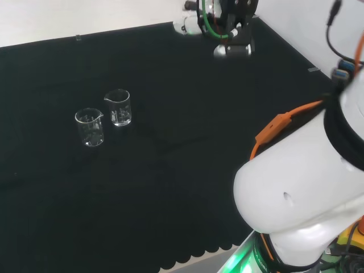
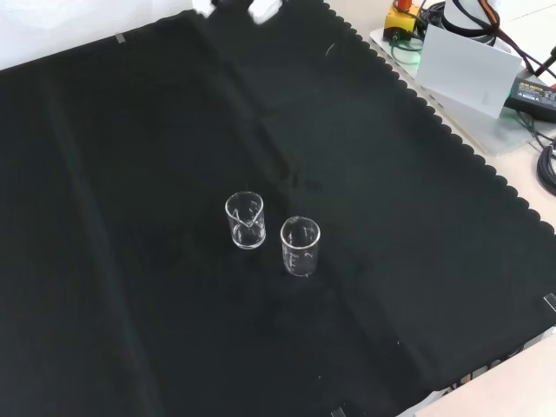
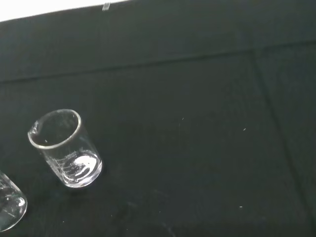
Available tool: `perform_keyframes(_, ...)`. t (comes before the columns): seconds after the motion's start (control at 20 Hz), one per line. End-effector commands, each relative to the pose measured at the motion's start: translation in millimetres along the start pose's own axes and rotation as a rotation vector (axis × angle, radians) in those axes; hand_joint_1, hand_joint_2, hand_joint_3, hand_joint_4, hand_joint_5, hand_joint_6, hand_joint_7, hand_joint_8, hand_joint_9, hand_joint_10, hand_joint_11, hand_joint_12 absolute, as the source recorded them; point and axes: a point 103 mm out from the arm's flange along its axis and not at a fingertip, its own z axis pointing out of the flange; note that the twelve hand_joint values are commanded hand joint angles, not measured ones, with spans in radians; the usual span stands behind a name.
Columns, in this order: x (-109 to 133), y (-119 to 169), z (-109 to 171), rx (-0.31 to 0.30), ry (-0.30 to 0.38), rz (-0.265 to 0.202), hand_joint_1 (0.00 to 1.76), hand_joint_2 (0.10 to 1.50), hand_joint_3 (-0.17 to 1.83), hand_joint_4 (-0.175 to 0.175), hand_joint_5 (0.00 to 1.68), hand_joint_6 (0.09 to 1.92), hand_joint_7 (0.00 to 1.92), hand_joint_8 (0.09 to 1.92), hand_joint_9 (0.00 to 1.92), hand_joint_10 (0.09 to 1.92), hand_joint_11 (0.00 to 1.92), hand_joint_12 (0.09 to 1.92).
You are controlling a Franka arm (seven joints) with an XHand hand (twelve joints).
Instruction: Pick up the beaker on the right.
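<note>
Two small clear glass beakers stand upright and close together on the black cloth. In the head view one beaker (image 1: 90,126) is left and nearer, and the other beaker (image 1: 119,107) is to its right and slightly farther. The front view shows them side by side as a left beaker (image 2: 246,220) and a right beaker (image 2: 301,246). Both look empty. The wrist view has one whole beaker (image 3: 64,148) and the edge of a second beaker (image 3: 7,207). The hand (image 1: 190,24) hangs high at the cloth's far edge, well away from both; a white part of the hand (image 2: 261,10) shows at the front view's top.
The arm's big white link (image 1: 296,193) fills the head view's lower right. In the front view a grey box (image 2: 460,65) and cables (image 2: 543,95) lie off the cloth at the upper right. The cloth's scalloped edge (image 2: 452,139) runs past them.
</note>
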Motion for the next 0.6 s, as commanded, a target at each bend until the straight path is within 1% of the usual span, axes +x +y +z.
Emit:
perform_keyframes(0.05,-11,82,58,-0.024,0.147,-0.081,0.27,1.28,0.10,-0.053,0.25,0.09,0.06,0.52,0.07,0.67,0.00,0.77)
perform_keyframes(0.15,-7,96,72,-0.016,0.191,-0.108,0.42,1.23,0.08,-0.053,0.25,0.09,0.06,0.53,0.09,0.68,0.00,0.81)
perform_keyframes(0.25,-3,110,90,0.015,0.235,-0.147,0.53,1.17,0.06,-0.054,0.25,0.09,0.06,0.53,0.10,0.68,0.00,0.85)
perform_keyframes(0.3,-3,115,96,0.024,0.249,-0.157,0.57,1.15,0.05,-0.054,0.24,0.09,0.06,0.54,0.10,0.68,0.00,0.87)
perform_keyframes(0.45,0,132,118,0.051,0.273,-0.187,0.63,1.08,0.02,-0.055,0.23,0.09,0.05,0.53,0.10,0.68,0.00,0.89)
perform_keyframes(0.6,2,144,134,0.075,0.300,-0.211,0.65,1.04,0.01,-0.058,0.22,0.09,0.04,0.53,0.10,0.67,0.00,0.90)
